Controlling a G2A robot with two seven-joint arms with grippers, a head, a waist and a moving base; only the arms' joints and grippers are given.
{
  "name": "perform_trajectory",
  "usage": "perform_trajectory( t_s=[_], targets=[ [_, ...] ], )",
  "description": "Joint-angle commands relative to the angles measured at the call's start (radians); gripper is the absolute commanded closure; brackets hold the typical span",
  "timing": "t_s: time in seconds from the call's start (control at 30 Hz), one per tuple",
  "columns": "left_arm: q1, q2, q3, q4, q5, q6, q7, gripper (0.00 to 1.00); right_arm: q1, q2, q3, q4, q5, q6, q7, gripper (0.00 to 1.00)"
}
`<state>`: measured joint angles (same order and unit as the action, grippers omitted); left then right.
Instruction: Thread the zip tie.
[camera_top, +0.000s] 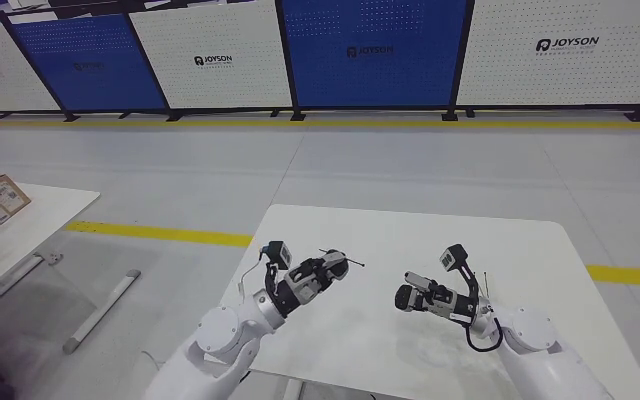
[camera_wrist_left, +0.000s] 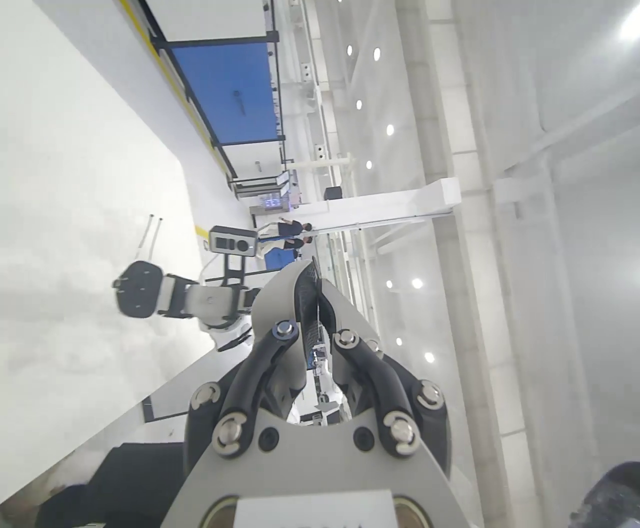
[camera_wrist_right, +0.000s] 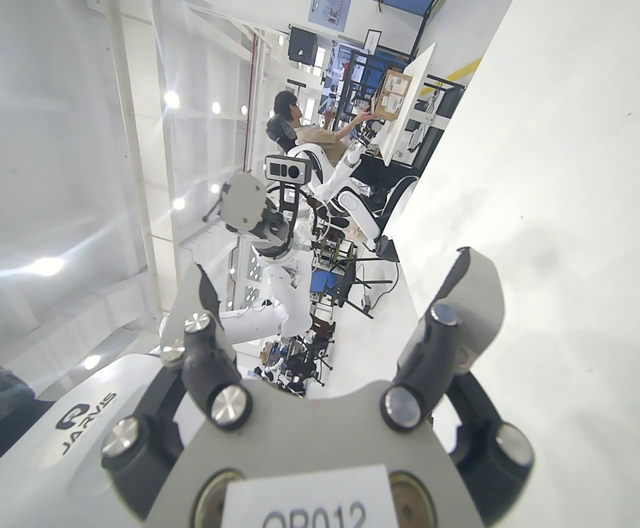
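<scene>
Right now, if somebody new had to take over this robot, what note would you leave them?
Left gripper: shut on the zip tie, held above the table, its free end pointing toward the other arm.
Right gripper: open and empty, facing the left one with a gap between them.
Two spare zip ties lie on the table beside the right arm.
Done: one tie is in hand.
Left: threading it; no loop shows yet.

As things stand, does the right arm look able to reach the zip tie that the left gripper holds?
Probably yes. The right gripper is open and faces the left gripper, shut on the zip tie. One end of the tie sticks out free, and nothing stands between the two.
</scene>
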<state>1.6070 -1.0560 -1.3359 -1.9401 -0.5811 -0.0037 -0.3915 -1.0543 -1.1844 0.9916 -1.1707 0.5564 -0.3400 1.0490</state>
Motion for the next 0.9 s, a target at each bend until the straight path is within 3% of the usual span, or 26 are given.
perform_trajectory(
  t_s=[0.0, 0.13, 0.57, 0.67, 0.8, 0.87],
  targets=[
    [0.0, -0.001, 0.019, 0.034, 0.039, -0.007, 0.004, 1.0, 0.0, 0.0, 0.0, 0.0, 0.0, 0.0, 0.0, 0.0],
    [-0.007, -0.006, 0.057, 0.083, 0.078, -0.018, 0.017, 1.0, 0.0, 0.0, 0.0, 0.0, 0.0, 0.0, 0.0, 0.0],
    [-0.009, -0.008, 0.064, 0.084, 0.073, -0.02, 0.019, 1.0, 0.0, 0.0, 0.0, 0.0, 0.0, 0.0, 0.0, 0.0],
    [-0.021, -0.007, 0.078, 0.113, 0.148, 0.018, 0.032, 1.0, 0.0, 0.0, 0.0, 0.0, 0.0, 0.0, 0.0, 0.0],
    [-0.035, -0.006, 0.102, 0.149, 0.297, 0.008, 0.077, 1.0, 0.0, 0.0, 0.0, 0.0, 0.0, 0.0, 0.0, 0.0],
    [-0.037, -0.006, 0.104, 0.154, 0.315, 0.007, 0.087, 1.0, 0.0, 0.0, 0.0, 0.0, 0.0, 0.0, 0.0, 0.0]
  ],
)
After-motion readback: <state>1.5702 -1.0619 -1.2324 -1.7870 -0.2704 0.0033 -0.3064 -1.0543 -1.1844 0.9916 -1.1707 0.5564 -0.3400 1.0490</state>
